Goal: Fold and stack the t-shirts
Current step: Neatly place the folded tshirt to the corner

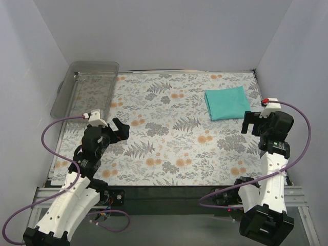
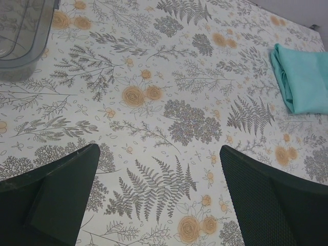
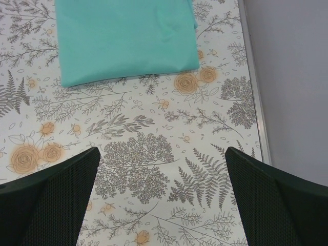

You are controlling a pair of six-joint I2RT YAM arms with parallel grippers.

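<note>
Noting folded t-shirt (image 1: 226, 103) upper right in overhead view; my left gripper (image 2: 159, 148) and right gripper (image 3: 162, 149) gape wide, empty.

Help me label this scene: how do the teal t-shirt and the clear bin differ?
The t-shirt is opaque teal cloth; the bin is see-through plastic. The t-shirt lies folded flat, far right; the bin stands with raised walls, far left. Both rest on the floral table, well apart.
</note>
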